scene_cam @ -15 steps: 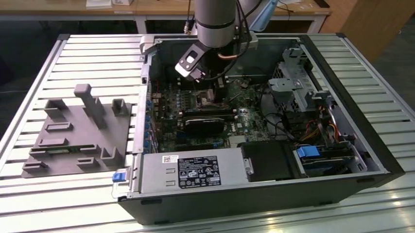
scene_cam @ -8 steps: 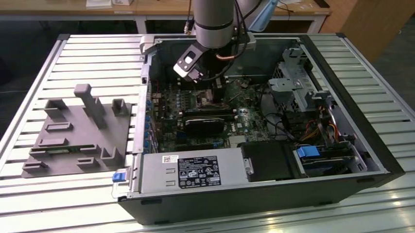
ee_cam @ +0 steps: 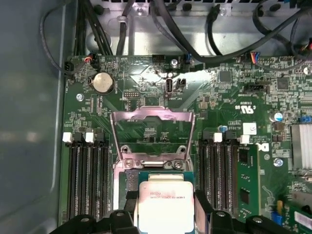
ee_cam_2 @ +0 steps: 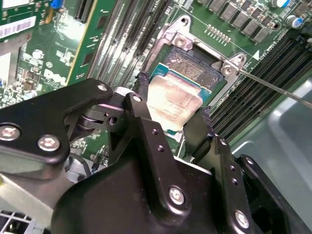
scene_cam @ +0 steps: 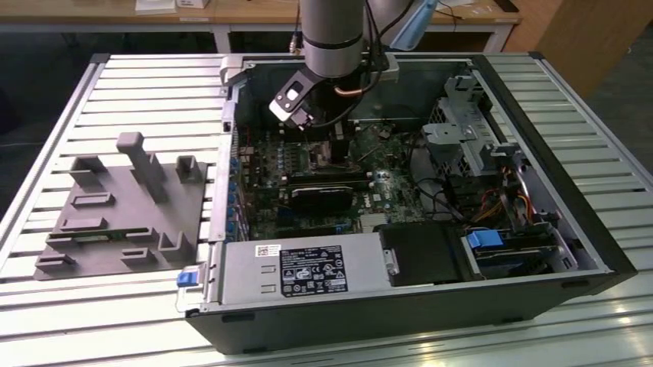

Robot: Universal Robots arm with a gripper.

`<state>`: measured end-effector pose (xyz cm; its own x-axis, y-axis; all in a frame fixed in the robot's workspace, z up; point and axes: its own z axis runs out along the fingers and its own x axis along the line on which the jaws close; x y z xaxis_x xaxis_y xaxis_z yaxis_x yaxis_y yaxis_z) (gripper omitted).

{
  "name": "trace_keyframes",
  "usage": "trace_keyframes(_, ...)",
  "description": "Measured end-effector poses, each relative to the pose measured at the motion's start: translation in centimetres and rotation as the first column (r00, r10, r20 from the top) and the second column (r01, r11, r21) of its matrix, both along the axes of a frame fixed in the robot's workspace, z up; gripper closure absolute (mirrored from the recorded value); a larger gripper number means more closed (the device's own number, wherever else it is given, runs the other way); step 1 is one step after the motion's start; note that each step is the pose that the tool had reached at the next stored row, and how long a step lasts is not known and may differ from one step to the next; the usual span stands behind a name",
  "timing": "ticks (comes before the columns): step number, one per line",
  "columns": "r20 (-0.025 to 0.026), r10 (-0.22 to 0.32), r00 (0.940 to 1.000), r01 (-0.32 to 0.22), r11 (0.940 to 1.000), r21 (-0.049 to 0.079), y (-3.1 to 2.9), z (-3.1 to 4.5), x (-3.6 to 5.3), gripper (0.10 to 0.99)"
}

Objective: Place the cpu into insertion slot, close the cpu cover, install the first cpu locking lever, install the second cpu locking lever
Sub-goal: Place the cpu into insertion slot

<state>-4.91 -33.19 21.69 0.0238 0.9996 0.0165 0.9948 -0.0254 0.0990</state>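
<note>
Over the open computer case (scene_cam: 408, 317), the arm (scene_cam: 332, 38) reaches steeply down to the motherboard. Its gripper (ee_cam_2: 173, 105) clamps 2 fingers (ee_cam: 202, 202) on opposite edges of the cpu (ee_cam_2: 175, 95), level above the insertion slot (ee_cam_2: 178, 40). The cpu cover (ee_cam: 152, 116) stands flipped open.

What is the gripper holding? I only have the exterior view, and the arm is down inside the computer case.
Observer: In the second wrist view, the gripper is clamped on the cpu.
Operator: Is the cover out of the way?
Observer: Yes. In the first wrist view, the cpu cover stands open, tilted up.
Operator: Is the chip seated?
Observer: In the second wrist view it lies over the insertion slot, with part of the dark centre uncovered. I can't tell whether it's fully down.
</note>
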Motion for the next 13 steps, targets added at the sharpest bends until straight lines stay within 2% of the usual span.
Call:
trace_keyframes(5,0.0001,-0.007,1.0000,0.007,1.0000,0.000,0.45,-0.47,-0.21,0.549)
trace_keyframes(13,-0.0001,-0.012,0.9999,0.012,0.9999,0.000,0.77,-1.22,-0.29,0.549)
